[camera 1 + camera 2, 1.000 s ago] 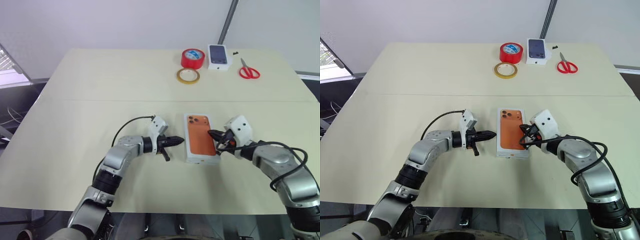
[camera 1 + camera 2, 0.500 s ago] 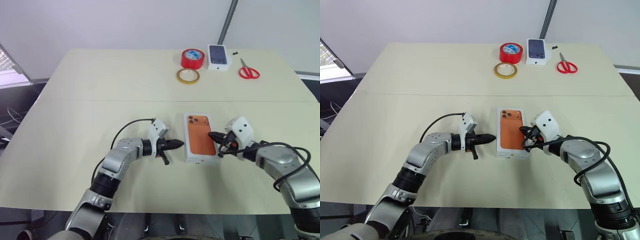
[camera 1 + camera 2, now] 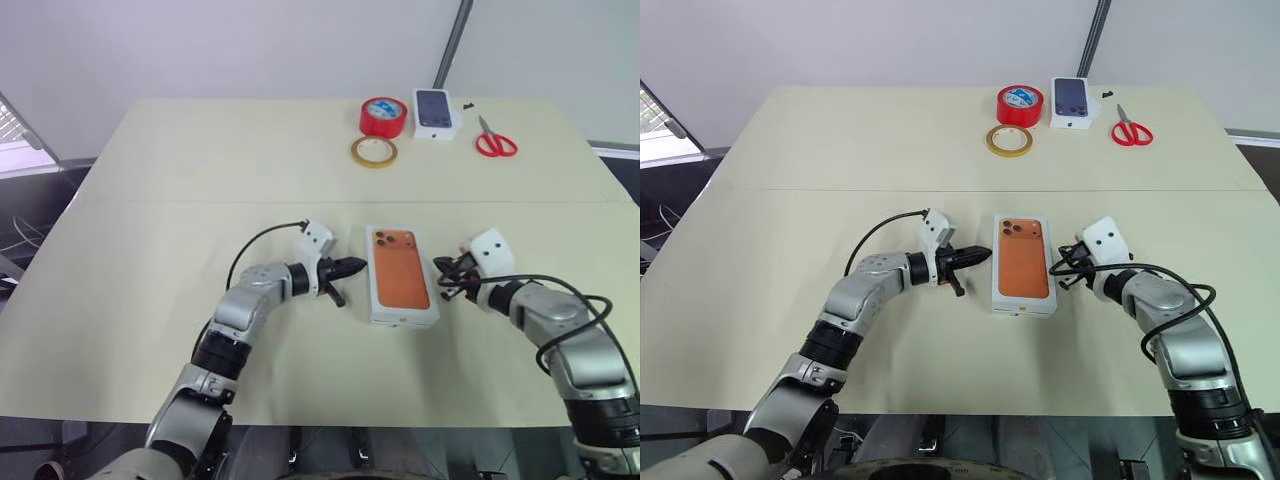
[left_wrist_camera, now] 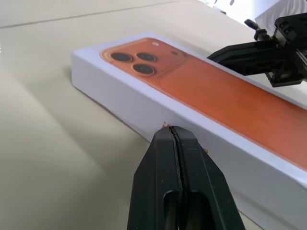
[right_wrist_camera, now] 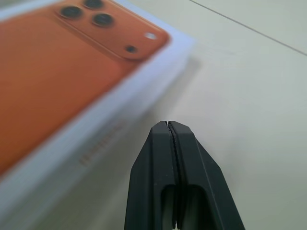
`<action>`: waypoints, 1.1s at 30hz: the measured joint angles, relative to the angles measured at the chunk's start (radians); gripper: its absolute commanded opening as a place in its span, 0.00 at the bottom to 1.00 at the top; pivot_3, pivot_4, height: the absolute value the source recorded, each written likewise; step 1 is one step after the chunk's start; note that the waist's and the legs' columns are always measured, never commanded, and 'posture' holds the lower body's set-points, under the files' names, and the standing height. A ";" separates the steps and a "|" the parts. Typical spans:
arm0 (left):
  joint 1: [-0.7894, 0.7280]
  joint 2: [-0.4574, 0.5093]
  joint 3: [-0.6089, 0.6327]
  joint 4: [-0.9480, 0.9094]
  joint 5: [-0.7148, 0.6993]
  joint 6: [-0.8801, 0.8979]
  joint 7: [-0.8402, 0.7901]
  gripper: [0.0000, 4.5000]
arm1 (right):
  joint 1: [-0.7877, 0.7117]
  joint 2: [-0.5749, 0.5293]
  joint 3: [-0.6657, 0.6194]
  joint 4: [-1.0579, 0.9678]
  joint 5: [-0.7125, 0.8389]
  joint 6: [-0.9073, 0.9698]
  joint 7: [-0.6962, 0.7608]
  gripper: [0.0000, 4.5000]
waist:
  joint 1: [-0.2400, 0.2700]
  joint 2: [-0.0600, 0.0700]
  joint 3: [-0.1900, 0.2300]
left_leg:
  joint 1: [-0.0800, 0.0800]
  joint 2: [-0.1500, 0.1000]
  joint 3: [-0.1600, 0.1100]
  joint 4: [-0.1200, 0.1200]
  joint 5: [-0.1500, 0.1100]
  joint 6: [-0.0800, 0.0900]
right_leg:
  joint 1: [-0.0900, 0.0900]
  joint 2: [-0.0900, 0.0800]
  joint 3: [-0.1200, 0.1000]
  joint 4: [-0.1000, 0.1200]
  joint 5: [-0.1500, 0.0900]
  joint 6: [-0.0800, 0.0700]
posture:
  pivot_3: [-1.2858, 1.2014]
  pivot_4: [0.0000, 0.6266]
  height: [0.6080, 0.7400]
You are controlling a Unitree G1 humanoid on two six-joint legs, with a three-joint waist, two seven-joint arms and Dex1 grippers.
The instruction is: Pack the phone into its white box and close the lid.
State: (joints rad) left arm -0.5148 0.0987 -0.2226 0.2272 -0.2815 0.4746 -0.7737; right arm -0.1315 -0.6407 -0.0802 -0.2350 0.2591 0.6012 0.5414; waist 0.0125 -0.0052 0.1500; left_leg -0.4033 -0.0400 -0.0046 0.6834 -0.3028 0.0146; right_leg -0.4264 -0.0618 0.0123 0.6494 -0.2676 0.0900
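White rectangular cardboard lid (image 3: 401,284), its upper face printed with an orange phone picture and three lenses, sits closed over the box near the middle of the pale beige surface (image 3: 200,180); that box and any phone inside are hidden beneath it.

Left pincer (image 3: 358,266) lies level just beside the lid's left long edge, black fingers pressed together on nothing. Right pincer (image 3: 442,268) lies just beside the lid's right long edge, likewise pressed together and empty, a small gap of surface between it and the lid.

From the head views, well beyond the lid toward the far edge, stand a red roll of tape (image 3: 384,116), a flat tan tape ring (image 3: 374,152) nearer the lid, a small white box bearing a dark phone picture (image 3: 436,110), and red-handled scissors (image 3: 495,144).

Left wrist view adds what the head views cannot settle: the joined tips (image 4: 173,132) sit right against the lid's white side wall (image 4: 120,100), whether touching cannot be told, with the other black pincer (image 4: 225,53) showing beyond the printed face. Right wrist view shows its tips (image 5: 168,125) short of the lid's side wall, with bare surface between
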 measured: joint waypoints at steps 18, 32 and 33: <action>0.031 0.021 -0.002 -0.076 0.007 0.044 -0.035 0.00 | 0.032 -0.009 -0.024 -0.091 0.048 0.076 0.068 0.00 | -0.001 0.000 0.000 | 0.000 0.000 0.000 0.000 0.000 0.000 | 0.000 0.000 0.000 0.000 0.000 0.000 | 0.52 0.24 1.00; 0.058 0.074 -0.040 -0.089 0.029 0.044 -0.069 0.00 | 0.076 -0.081 0.060 -0.123 -0.013 0.031 0.125 0.00 | -0.005 0.000 0.000 | 0.000 0.000 0.000 0.000 0.000 0.000 | 0.000 0.000 0.000 0.000 0.000 0.000 | 0.52 0.24 1.00; 0.057 0.073 -0.035 -0.089 0.027 0.046 -0.069 0.00 | 0.073 -0.079 0.056 -0.117 -0.010 0.028 0.125 0.00 | -0.004 0.000 0.000 | 0.001 0.000 0.000 0.000 0.000 0.000 | 0.000 0.000 0.000 0.000 0.000 0.000 | 0.52 0.24 1.00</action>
State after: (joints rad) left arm -0.4578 0.1717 -0.2575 0.1382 -0.2549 0.5203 -0.8422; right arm -0.0588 -0.7195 -0.0245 -0.3521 0.2488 0.6295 0.6668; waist 0.0082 -0.0050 0.1499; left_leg -0.4028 -0.0398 -0.0048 0.6833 -0.3028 0.0145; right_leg -0.4265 -0.0616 0.0123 0.6499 -0.2676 0.0900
